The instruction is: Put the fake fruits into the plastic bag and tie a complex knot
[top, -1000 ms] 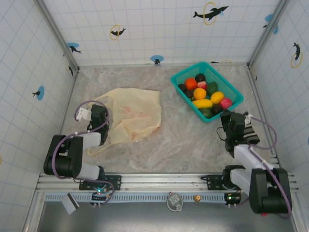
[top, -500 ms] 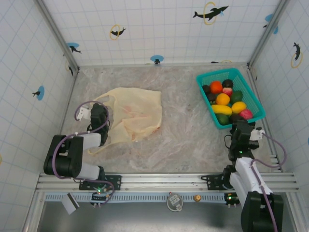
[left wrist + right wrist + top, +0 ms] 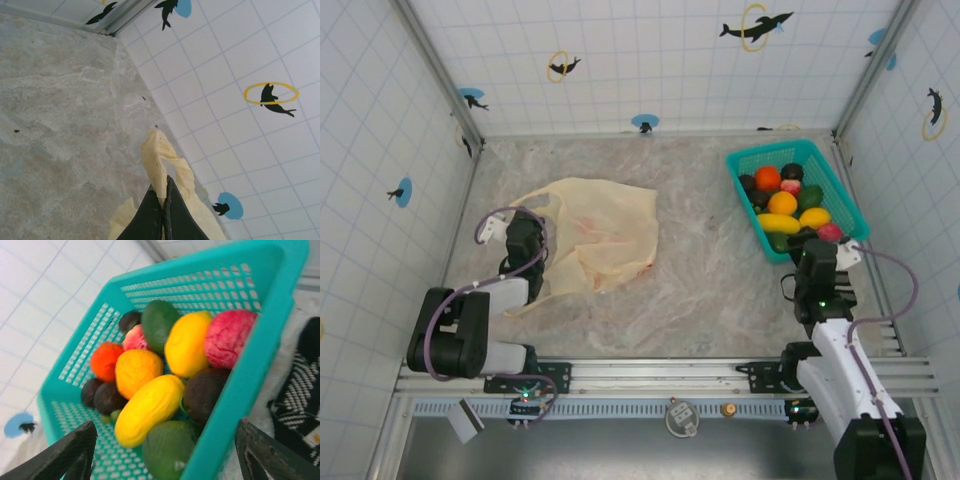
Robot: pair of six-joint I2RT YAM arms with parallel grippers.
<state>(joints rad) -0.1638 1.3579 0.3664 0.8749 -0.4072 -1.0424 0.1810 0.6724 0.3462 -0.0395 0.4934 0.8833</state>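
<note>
The cream-yellow plastic bag point(image 3: 600, 230) lies flat on the left of the marble table. My left gripper point(image 3: 523, 236) is shut on one twisted loop handle point(image 3: 158, 155) at the bag's left edge, and the left gripper's tips point(image 3: 164, 197) pinch it. The fake fruits point(image 3: 782, 205) are piled in a teal mesh basket point(image 3: 770, 150) at the far right: yellow point(image 3: 150, 407), orange point(image 3: 136, 371), pink point(image 3: 227, 337), green point(image 3: 167, 447) and dark brown point(image 3: 205, 392). My right gripper point(image 3: 817, 258) hangs open at the basket's near corner. In the wrist view the right gripper point(image 3: 166, 440) straddles the basket rim point(image 3: 250, 365).
Tiled walls close in the table on the left, back and right, and the basket sits close to the right wall point(image 3: 910, 150). A black-and-white woven thing lies in front of the basket. Bare marble point(image 3: 710, 260) stretches between bag and basket.
The basket has moved from right of centre to the far right wall. My right gripper dropped back, then rose to the basket's near corner. The left gripper keeps its hold; the bag shifted slightly.
</note>
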